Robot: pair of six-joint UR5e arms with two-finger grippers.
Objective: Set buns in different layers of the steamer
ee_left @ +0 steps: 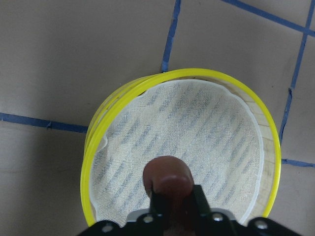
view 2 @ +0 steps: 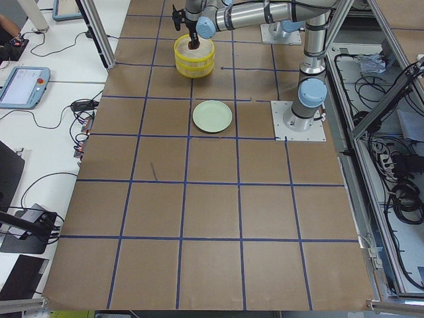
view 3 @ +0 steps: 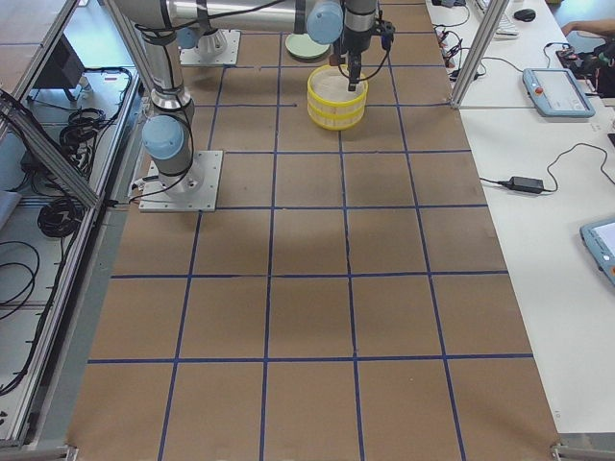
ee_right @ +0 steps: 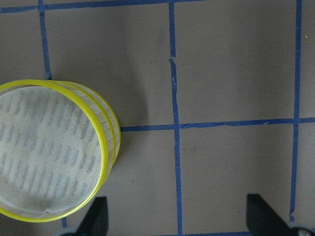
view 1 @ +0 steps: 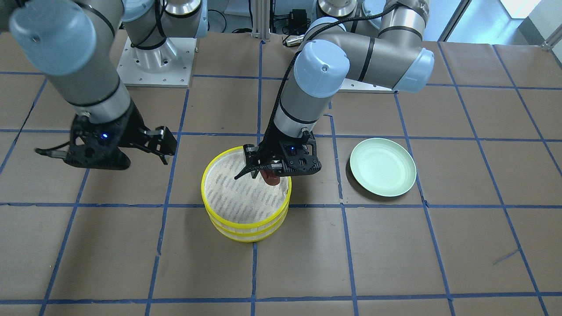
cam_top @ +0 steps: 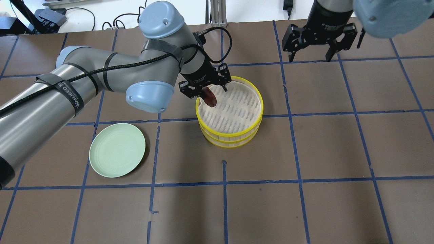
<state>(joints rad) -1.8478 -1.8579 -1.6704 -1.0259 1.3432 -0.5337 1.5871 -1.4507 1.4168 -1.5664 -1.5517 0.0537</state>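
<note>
Overhead exterior: left gripper (cam_top: 205,90) releases the reddish-brown bun (cam_top: 211,99) over the stacked steamer.

Its two fingers are opening at the bun's upper end, and the bun is below them just inside the rim of the top tray (cam_top: 261,101), at about 9 o'clock of that tray, above the whitish liner (cam_top: 237,108). Whether the bun touches the liner cannot be told. The top tray sits squarely on the lower tray (cam_top: 230,144). The right gripper (cam_top: 309,60) hangs at about 1 o'clock from the steamer, well apart, fingers spread wide and gripping nothing. A pale green plate (cam_top: 117,154) lies on the table (cam_top: 305,152) at about 8 o'clock from the steamer.
</note>
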